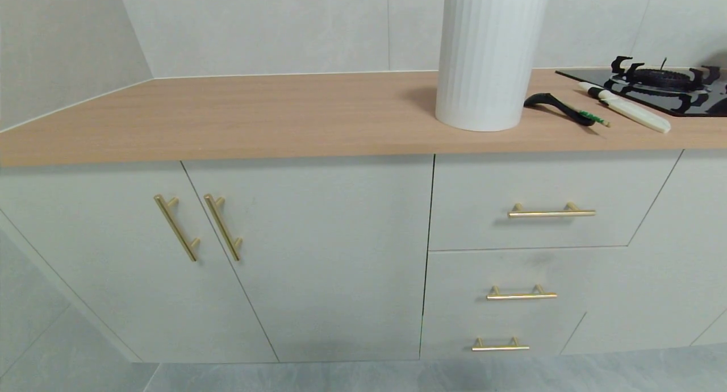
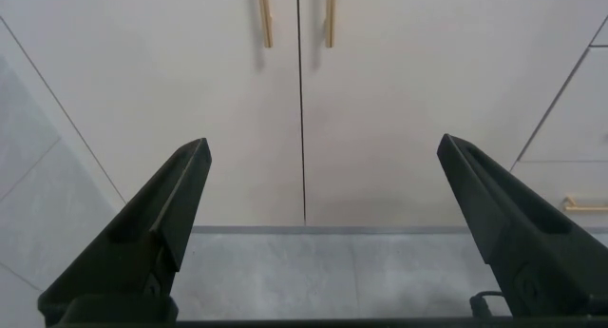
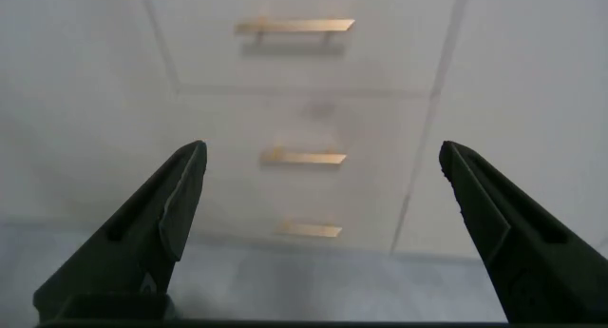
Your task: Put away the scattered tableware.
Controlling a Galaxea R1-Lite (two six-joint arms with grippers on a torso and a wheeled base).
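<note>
Left gripper (image 2: pixel 321 149) and right gripper (image 3: pixel 321 152) hang low by the cabinet fronts (image 1: pixel 318 255), spread wide and empty, ready I'd guess for a first pick, while the black-handled utensil (image 1: pixel 554 103) and white knife (image 1: pixel 630 111) lie loose at the countertop's (image 1: pixel 227 119) right end beside the ribbed holder (image 1: pixel 488 57)

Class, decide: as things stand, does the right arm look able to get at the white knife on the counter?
Probably not yet: the right tool hangs open low before the drawers, while the white knife lies above on the counter, unobstructed.
</note>
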